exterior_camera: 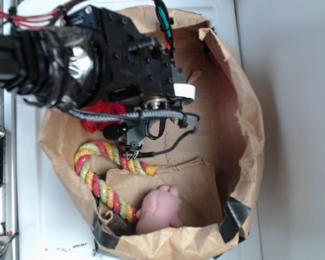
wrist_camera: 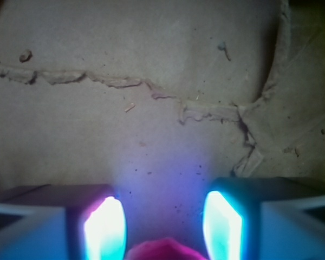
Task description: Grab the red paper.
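With only an edge of the crumpled bright red tissue paper (wrist_camera: 161, 250) between the wide-open, empty claw (wrist_camera: 163, 225), closing now could merely pinch a loose fold that slips out.

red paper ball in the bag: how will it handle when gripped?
The red paper looks crumpled and creased, so it probably squashes rather than resists. Likely very light. In the wrist view it sits between the fingers of the open gripper, and folds should catch easily.
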`<state>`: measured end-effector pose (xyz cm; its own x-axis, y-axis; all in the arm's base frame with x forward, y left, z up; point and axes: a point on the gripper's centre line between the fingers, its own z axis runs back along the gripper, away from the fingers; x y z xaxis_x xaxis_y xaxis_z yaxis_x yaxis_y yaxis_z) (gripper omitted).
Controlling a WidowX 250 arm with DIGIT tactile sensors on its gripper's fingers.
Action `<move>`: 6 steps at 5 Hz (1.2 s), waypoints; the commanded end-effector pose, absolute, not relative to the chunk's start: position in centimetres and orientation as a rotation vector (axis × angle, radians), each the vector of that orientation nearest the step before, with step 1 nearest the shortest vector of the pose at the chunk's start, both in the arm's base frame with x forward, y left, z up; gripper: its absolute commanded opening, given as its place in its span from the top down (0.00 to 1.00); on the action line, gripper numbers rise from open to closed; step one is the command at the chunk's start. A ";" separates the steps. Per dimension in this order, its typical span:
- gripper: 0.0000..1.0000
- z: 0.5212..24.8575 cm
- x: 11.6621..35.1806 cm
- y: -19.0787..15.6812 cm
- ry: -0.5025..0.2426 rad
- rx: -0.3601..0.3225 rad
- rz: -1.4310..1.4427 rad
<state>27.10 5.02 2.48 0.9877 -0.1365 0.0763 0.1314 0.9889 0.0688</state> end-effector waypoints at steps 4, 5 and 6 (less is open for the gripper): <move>1.00 6.4 27.6 6.4 -0.192 0.040 -0.133; 1.00 7.5 27.3 6.5 -0.210 0.031 -0.138; 1.00 8.9 26.6 7.2 -0.228 -0.008 -0.134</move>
